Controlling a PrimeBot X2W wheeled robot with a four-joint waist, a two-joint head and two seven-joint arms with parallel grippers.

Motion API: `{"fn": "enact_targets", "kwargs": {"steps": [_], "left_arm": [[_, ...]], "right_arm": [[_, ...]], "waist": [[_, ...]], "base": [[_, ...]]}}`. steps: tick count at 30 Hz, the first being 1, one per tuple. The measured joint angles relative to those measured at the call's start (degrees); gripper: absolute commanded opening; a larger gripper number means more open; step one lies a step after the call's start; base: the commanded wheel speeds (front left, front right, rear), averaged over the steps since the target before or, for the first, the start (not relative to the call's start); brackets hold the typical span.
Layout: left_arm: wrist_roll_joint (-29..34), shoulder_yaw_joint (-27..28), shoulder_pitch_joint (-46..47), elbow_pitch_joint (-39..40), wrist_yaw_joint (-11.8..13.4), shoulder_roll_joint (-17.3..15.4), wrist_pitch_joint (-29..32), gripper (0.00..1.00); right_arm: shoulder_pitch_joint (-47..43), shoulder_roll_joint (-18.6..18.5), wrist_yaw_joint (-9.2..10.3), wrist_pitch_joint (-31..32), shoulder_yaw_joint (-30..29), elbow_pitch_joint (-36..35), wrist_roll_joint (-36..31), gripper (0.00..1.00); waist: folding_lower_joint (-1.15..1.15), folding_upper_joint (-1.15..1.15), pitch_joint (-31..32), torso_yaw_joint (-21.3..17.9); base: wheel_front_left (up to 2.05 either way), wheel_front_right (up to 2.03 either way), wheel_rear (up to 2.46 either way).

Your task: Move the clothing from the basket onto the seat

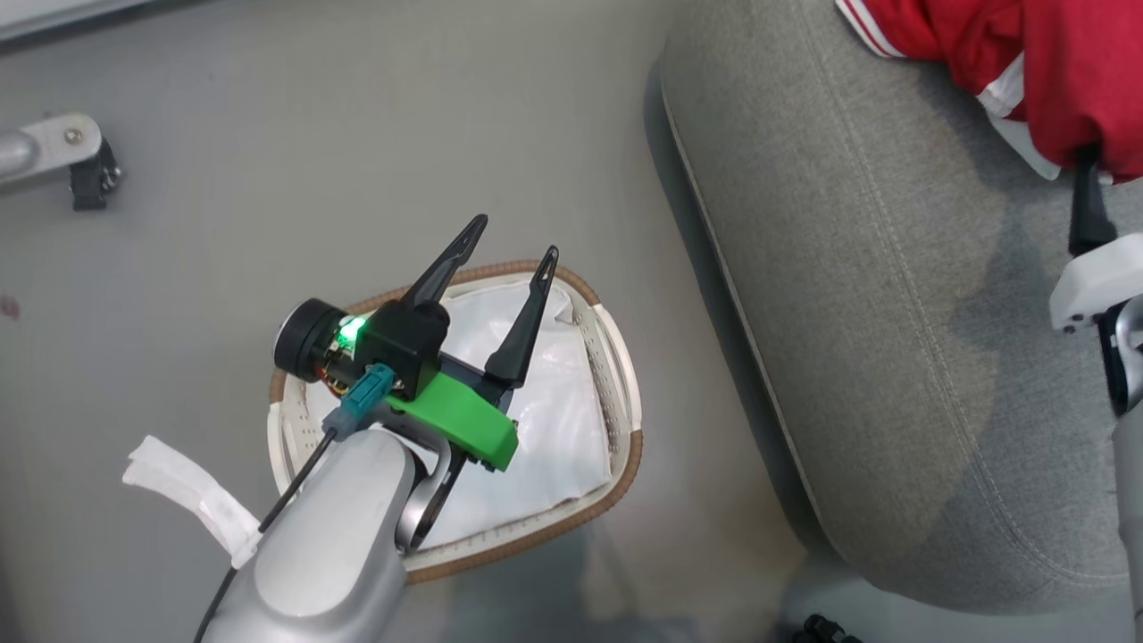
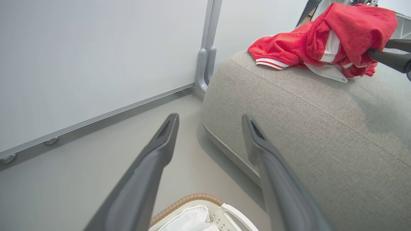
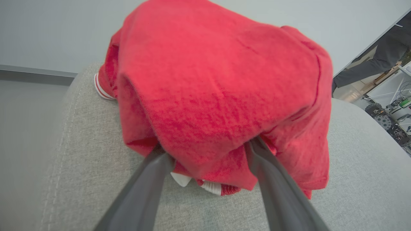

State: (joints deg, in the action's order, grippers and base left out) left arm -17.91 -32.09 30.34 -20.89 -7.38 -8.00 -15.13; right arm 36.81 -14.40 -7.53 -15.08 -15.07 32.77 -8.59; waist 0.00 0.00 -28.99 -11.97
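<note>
left gripper [image 1: 516, 237] hangs spread open over the basket [image 1: 618, 375]. right gripper [image 3: 205, 150], fingers also apart, has tips under the clothing [image 3: 218, 80] on the seat [image 3: 96, 179].

The head view looks steeply down from above the left gripper [image 1: 517, 236]. It takes in the floor [image 1: 268, 134], the basket [image 1: 632, 446] at lower centre and the seat [image 1: 848, 313] along its right side, with the clothing [image 1: 1072, 71] cut off by the top right corner. The left wrist view sits low, just over the basket's far rim, and faces nearly level across the floor to a white wall [image 2: 96, 64] (its fingers [image 2: 154, 160] frame the seat's rounded edge). The right wrist view hangs over the seat top, very near the clothing, facing a pale wall. All three share the seat's seamed edge and the clothing. The head and left wrist views share the basket rim.
</note>
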Motion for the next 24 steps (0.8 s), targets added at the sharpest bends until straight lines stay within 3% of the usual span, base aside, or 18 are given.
{"fn": "enact_targets", "kwargs": {"steps": [14,24], "left_arm": [[-0.55,7.86,-7.28,1.44,0.00,1.77,-0.01,1.00],[-0.69,11.44,-10.89,2.10,0.00,3.33,0.00,1.00]], "right_arm": [[-9.14,1.94,0.00,0.00,5.89,-4.95,1.98,1.00],[-7.01,3.41,0.00,0.00,8.29,-6.23,0.73,1.00]], "waist": [[0.00,0.00,9.26,1.98],[0.00,0.00,14.71,4.01]], "base": [[0.00,0.00,0.00],[0.00,0.00,0.00]]}}
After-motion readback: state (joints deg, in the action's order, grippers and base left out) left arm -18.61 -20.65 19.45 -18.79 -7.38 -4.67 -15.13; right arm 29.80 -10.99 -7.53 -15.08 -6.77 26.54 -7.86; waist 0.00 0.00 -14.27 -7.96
